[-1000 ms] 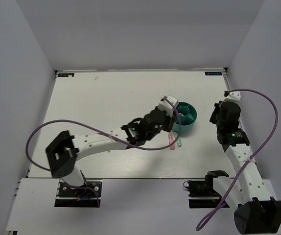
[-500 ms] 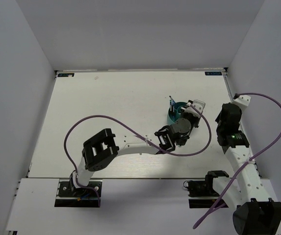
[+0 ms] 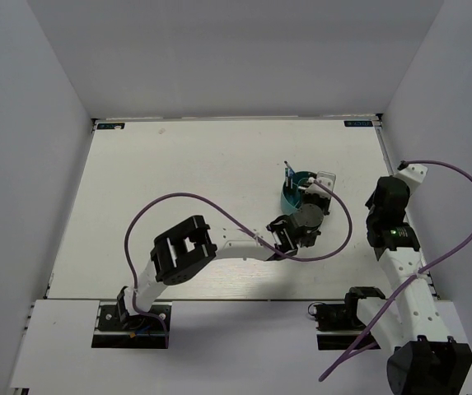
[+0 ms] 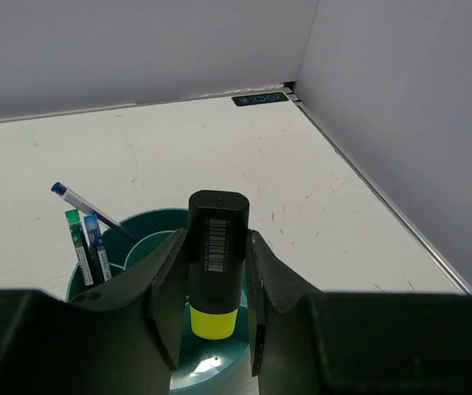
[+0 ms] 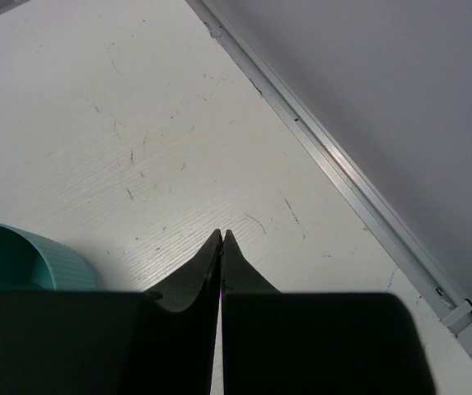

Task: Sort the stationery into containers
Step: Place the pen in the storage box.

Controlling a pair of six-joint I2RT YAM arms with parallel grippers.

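1. Since the earlier top view, the left arm [image 3: 219, 247] has swung its elbow a little to the right. The purple cable [image 3: 334, 222] now loops closer to the wrist. The right arm [image 3: 394, 239] has drawn slightly toward the right wall.
2. Top view, surroundings: a white, scuffed table [image 3: 186, 164] is enclosed by plain grey-white walls [image 3: 236, 58] on three sides.
3. Top view, task item: the round teal organiser [image 3: 295, 197] stands right of the table's centre. A blue pen [image 3: 287, 171] leans out of its far-left side. The left gripper [image 3: 318, 189] is above the organiser.
4. Left wrist view: the left gripper [image 4: 213, 271] is partly closed and clamps a highlighter [image 4: 217, 230] between both fingers.
5. The highlighter has a black barrel with a barcode label and points its yellow cap down. It sits directly over the organiser [image 4: 157, 218], near the central tube.
6. The blue pen [image 4: 87, 206] and two more slim pens [image 4: 95, 243] stand in the left compartment. One of these pens has a green top.
7. A dark label [image 4: 260, 99] marks the table's far corner.
8. Right wrist view: the right gripper [image 5: 221, 239] is fully closed, tips touching, and holds nothing. It is above bare table [image 5: 137, 123]. The organiser [image 5: 13, 255] rim is at lower left, and a metal rail [image 5: 343, 173] runs along the wall.
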